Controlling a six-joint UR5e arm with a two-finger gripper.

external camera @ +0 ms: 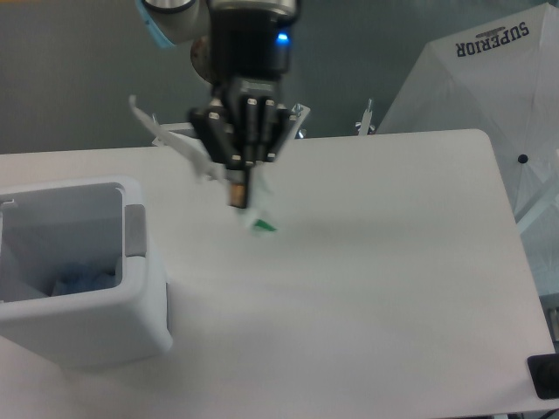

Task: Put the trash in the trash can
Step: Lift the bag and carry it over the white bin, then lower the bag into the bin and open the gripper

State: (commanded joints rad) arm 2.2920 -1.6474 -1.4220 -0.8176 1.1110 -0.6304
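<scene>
My gripper hangs high above the table's back middle, shut on the white plastic wrapper, a piece of the trash. The wrapper spreads out to the left behind the fingers, and its green edge dangles below them. The white trash can stands at the front left, well to the left of and below the gripper. Inside it lies the crushed bottle, showing as a bluish shape.
A white fabric printed "SUPERIOR" rises at the back right, beyond the table edge. The robot's base column stands behind the table. A dark object sits at the front right corner.
</scene>
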